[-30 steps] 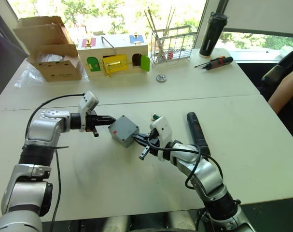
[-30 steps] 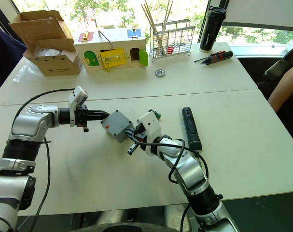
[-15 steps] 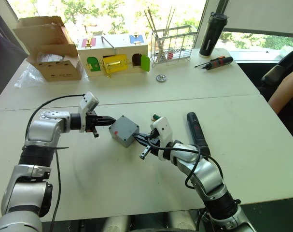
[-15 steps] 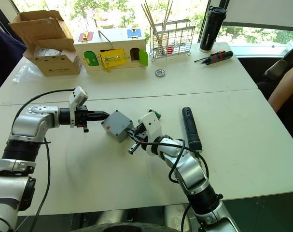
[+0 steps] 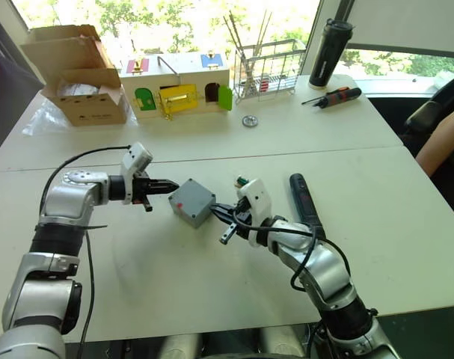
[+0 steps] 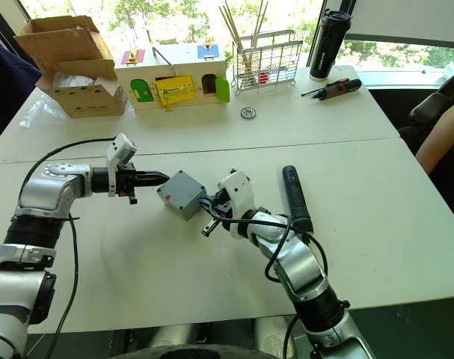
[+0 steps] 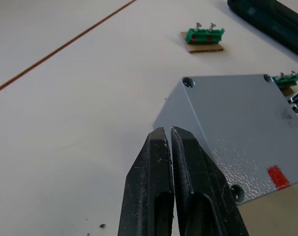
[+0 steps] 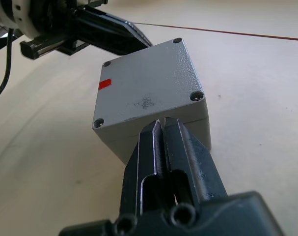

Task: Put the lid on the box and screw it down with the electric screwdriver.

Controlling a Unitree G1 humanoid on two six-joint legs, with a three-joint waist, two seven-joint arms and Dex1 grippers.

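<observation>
Box (image 5: 191, 202) unmoved; electric screwdriver (image 5: 302, 198) beside it.

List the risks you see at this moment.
Both shut grippers, left and right, press opposite sides of the box without gripping it, so it could swivel or slide away. The lid looks merely seated; a nudge might shift it. The electric screwdriver lies unheld, close to the right arm.

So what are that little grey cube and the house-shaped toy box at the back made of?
The grey box looks like moulded plastic, possibly cast metal: matte, finely speckled skin, recessed corner screw holes. The toy box looks like pale unvarnished wood with glossy painted doors.
</observation>
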